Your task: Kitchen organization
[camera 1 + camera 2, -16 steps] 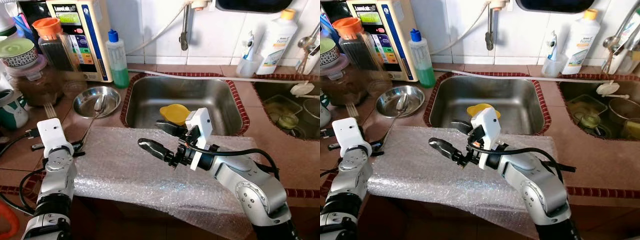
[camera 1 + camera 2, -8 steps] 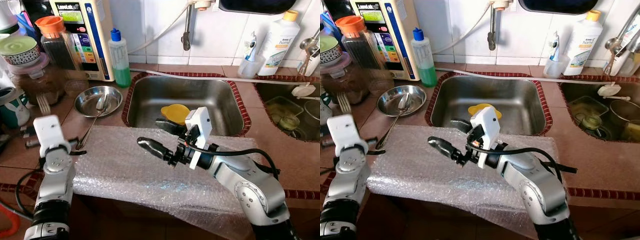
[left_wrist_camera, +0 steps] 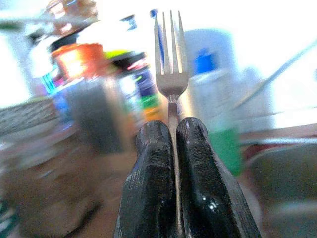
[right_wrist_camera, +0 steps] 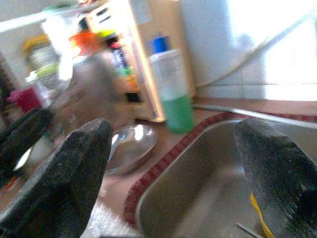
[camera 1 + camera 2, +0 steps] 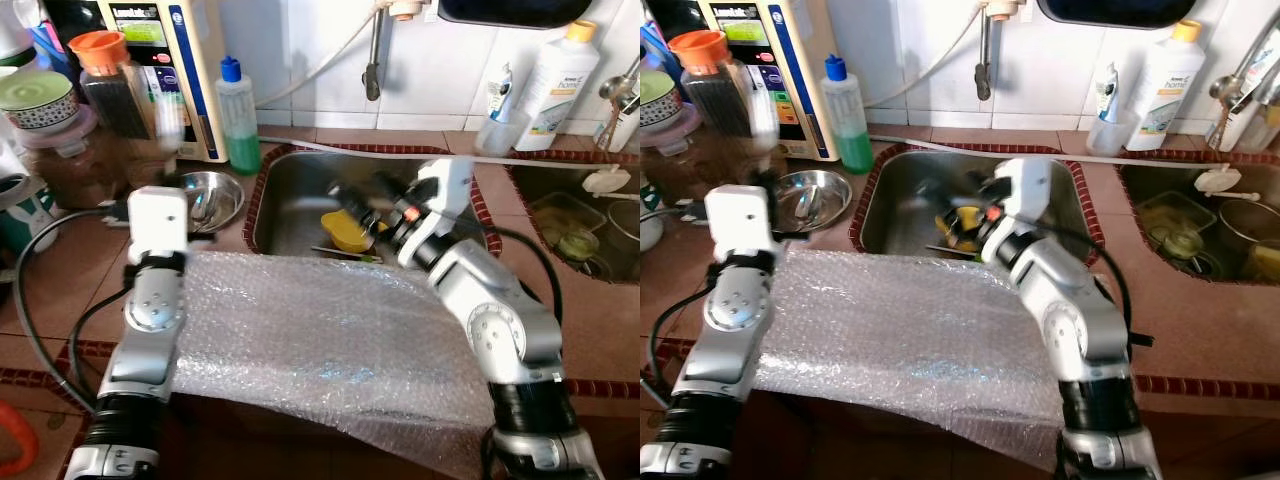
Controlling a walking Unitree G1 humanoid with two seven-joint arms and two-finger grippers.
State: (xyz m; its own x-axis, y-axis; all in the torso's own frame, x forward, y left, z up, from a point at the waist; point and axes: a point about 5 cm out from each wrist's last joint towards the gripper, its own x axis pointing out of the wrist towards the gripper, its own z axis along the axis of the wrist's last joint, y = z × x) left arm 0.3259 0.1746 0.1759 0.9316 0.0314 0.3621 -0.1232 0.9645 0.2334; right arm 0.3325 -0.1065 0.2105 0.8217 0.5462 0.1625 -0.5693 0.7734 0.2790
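While the left hand (image 3: 171, 148) pinches a fork (image 3: 170, 59) upright, prob. to carry it, the right hand (image 4: 173, 168) hangs spread over the sink (image 5: 300, 200).

Both arms raised, left end effector clamped, right one spread wide.

The left arm rises from the lower left of the head view, its wrist block near mid-left; the left end effector (image 3: 173, 148) has its two black fingers pressed together, pinching a fork (image 3: 170, 59) by the handle, tines pointing away from the wrist. The right arm bends up from the lower right, forearm angled toward upper centre; the right end effector (image 5: 362, 198) has its fingers (image 4: 64, 183) held far apart, gripping nothing.
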